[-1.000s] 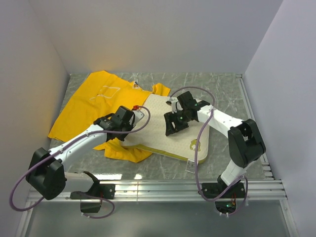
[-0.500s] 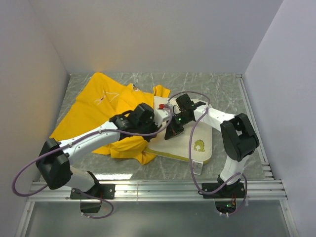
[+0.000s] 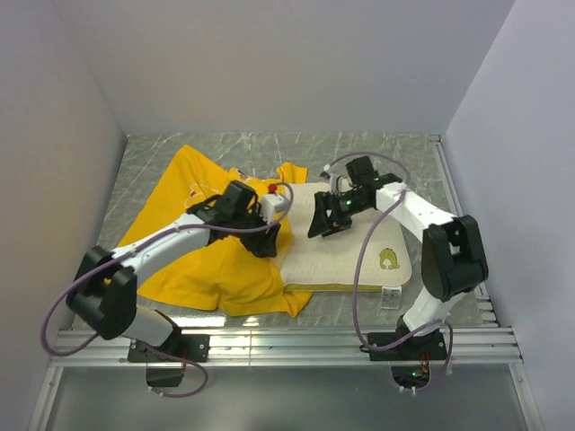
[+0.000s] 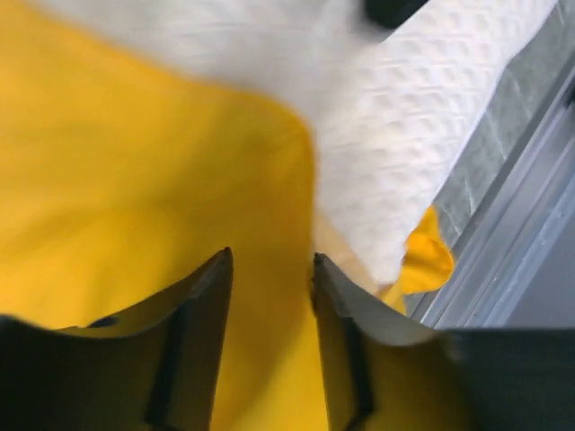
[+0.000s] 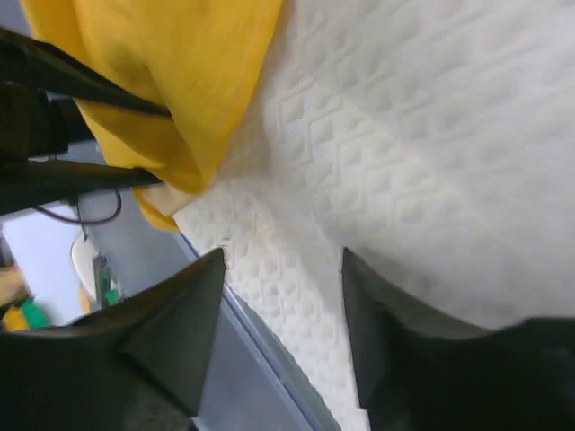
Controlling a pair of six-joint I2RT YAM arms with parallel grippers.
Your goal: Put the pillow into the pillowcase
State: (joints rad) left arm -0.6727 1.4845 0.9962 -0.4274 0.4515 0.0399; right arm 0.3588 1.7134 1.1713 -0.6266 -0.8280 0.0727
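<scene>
Yellow logo (image 3: 388,260) on pillow (image 3: 328,256), overhead only.

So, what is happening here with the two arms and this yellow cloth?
Two robot arms are working on getting the pillow into the yellow pillowcase. The left gripper is at the pillowcase's edge where it meets the pillow, its jaws apart over the fabric. The right gripper is low over the pillow's top, also open. The yellow fabric overlaps only the pillow's left edge; most of the pillow lies uncovered on the table.
</scene>
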